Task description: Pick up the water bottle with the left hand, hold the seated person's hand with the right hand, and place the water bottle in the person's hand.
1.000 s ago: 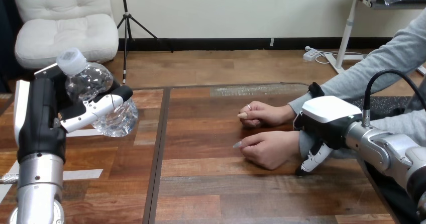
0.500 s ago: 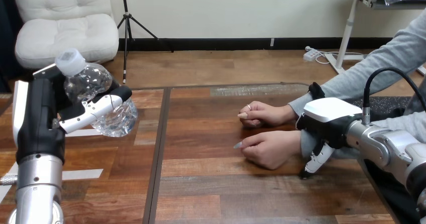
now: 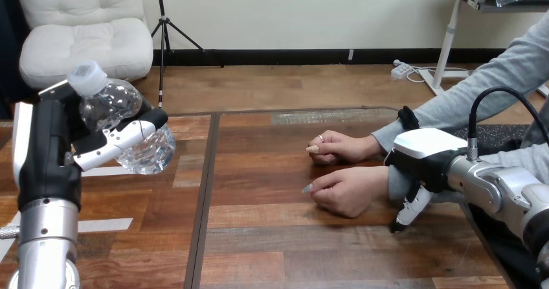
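Observation:
A clear water bottle with a white cap is lifted above the table's left part, tilted with its cap up and to the left. My left hand is shut on it, one finger lying across its body. The person's two hands rest on the table at the right: the nearer one loosely curled, the farther one just behind it. My right hand sits over the grey sleeve at the nearer wrist. Its fingers hang fairly straight, tips at the table, not curled round the wrist.
The wooden table has a dark seam running front to back left of centre. White tape strips lie on the left section. The person's grey-sleeved arms come in from the right.
My right hand has slid slightly right and down beside the person's wrist, its fingertips now lower on the table. The bottle in my left hand has shifted a little left.

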Action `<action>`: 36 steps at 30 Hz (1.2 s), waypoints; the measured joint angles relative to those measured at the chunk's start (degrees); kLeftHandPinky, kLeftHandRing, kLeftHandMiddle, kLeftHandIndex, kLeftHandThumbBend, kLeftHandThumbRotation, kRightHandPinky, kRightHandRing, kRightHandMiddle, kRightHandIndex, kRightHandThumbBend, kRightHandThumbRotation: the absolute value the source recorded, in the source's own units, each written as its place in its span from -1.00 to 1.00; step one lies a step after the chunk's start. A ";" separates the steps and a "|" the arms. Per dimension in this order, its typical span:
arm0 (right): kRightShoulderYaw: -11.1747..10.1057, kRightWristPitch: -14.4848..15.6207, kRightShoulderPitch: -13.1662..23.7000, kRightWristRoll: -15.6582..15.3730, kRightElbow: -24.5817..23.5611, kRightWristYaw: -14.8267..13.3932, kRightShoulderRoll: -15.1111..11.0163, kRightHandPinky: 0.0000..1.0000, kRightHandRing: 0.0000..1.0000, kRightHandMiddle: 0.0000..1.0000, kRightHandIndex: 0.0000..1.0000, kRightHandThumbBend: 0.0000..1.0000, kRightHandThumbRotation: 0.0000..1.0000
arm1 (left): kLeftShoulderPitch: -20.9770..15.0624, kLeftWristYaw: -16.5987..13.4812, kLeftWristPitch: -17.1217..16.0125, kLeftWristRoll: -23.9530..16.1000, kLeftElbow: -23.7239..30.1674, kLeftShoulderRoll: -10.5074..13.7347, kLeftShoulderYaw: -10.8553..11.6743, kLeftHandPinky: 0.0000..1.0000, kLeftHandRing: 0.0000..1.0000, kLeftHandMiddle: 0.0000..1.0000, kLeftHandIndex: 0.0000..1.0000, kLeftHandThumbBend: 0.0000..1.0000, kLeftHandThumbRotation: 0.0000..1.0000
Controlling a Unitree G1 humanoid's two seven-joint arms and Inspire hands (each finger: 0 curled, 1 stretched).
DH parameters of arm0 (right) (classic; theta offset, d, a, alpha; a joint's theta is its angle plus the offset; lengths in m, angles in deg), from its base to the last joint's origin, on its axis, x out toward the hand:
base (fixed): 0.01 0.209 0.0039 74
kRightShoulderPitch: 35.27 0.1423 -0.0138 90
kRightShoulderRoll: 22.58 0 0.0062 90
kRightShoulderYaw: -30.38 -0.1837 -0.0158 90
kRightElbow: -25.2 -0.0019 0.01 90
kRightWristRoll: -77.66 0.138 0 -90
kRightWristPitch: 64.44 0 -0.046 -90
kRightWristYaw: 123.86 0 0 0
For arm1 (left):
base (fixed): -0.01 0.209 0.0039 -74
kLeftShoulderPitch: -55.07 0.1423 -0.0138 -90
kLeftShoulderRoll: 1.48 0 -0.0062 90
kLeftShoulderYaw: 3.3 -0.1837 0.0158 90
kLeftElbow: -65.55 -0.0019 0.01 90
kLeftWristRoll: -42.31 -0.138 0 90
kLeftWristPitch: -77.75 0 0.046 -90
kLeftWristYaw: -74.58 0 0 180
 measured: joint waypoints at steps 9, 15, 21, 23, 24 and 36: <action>-0.01 0.15 0.01 0.12 0.00 0.30 0.02 -0.28 -0.08 0.05 0.09 0.92 -0.62 | 0.01 0.00 -0.80 0.09 0.00 0.00 0.37 -0.45 -0.33 -0.22 -0.20 0.41 -1.00; -0.02 0.12 0.01 0.40 0.00 0.29 0.03 -0.39 -0.24 -0.07 0.04 0.81 -0.68 | 0.01 0.02 -1.07 0.11 0.00 0.00 0.57 -0.45 -0.33 -0.22 -0.19 0.41 -1.00; -0.02 0.08 0.00 0.79 0.00 0.28 0.03 -0.47 -0.34 -0.16 -0.04 0.67 -0.72 | 0.01 0.03 -1.13 0.10 0.00 0.00 0.69 -0.45 -0.33 -0.22 -0.19 0.42 -1.00; -0.02 0.07 0.00 1.19 0.00 0.28 0.03 -0.49 -0.36 -0.18 -0.07 0.64 -0.73 | 0.01 0.03 -1.14 0.07 0.00 0.00 0.71 -0.45 -0.33 -0.22 -0.19 0.42 -1.00; -0.02 0.03 0.00 1.38 0.00 0.28 0.03 -0.50 -0.37 -0.19 -0.08 0.62 -0.73 | 0.01 0.03 -1.14 0.04 0.00 0.00 0.72 -0.45 -0.33 -0.22 -0.19 0.43 -1.00; -0.21 -1.12 0.00 2.86 0.00 0.28 0.02 -0.46 -0.34 -0.17 -0.11 0.36 -0.61 | 0.01 0.12 -1.14 0.10 0.00 0.00 0.73 -0.45 -0.33 -0.22 -0.19 0.42 -1.00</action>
